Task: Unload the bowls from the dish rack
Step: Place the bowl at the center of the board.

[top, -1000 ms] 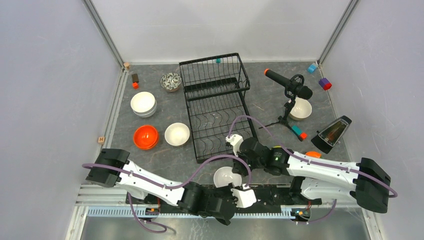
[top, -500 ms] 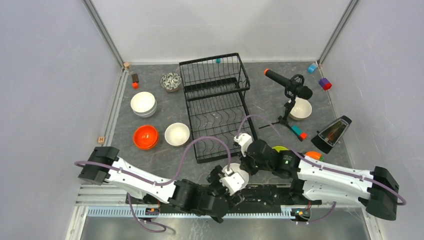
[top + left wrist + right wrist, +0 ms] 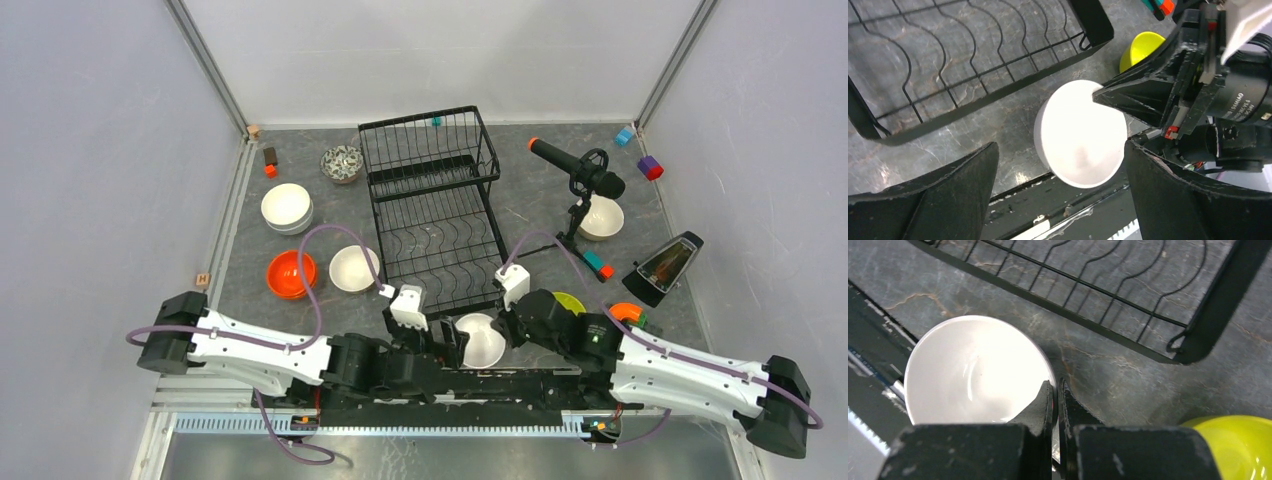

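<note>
1. Plainly, off to the left, an orange bowl point(image 3: 291, 273) and a cream bowl point(image 3: 354, 268) sit on the table point(image 3: 245, 250), clear of the rack point(image 3: 437, 225), whose wires look empty.
2. The left gripper point(image 3: 450, 345) has its fingers point(image 3: 948, 195) spread wide and holds nothing. They flank the white bowl point(image 3: 1080, 132), apparently without touching it.
3. That white bowl lies at the near table edge, just in front of the rack's near corner.
4. The right gripper point(image 3: 1055, 395) is pinched tight on the white bowl's right-hand rim, so the right arm has it. Whether it rests or hangs, I cannot tell.
5. Being round, it has no long axis. Room to set it down seems to lie leftward, since a green bowl point(image 3: 568, 302) sits just to the right.
</note>
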Controlling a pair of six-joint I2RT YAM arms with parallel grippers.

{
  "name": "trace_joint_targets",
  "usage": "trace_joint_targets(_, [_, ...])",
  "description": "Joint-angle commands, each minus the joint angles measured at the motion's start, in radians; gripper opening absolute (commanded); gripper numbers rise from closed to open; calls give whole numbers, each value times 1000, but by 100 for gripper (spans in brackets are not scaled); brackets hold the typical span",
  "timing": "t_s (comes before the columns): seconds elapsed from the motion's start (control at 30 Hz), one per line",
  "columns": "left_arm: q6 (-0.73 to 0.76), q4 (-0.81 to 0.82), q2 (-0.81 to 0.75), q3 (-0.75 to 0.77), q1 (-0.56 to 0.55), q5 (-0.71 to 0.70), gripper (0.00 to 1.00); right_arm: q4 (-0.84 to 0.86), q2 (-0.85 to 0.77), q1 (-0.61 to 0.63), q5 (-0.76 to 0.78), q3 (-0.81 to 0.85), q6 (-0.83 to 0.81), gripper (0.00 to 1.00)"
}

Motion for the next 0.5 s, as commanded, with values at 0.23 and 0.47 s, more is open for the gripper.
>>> trace_joint_targets(0.23, [-236,-294,208,195,61,63,90,76,-62,4,149,-31,153,0])
trace_joint_targets(0.47, [-128,-257,247,238,67,109,72,103,-59,4,135,-38,152,0])
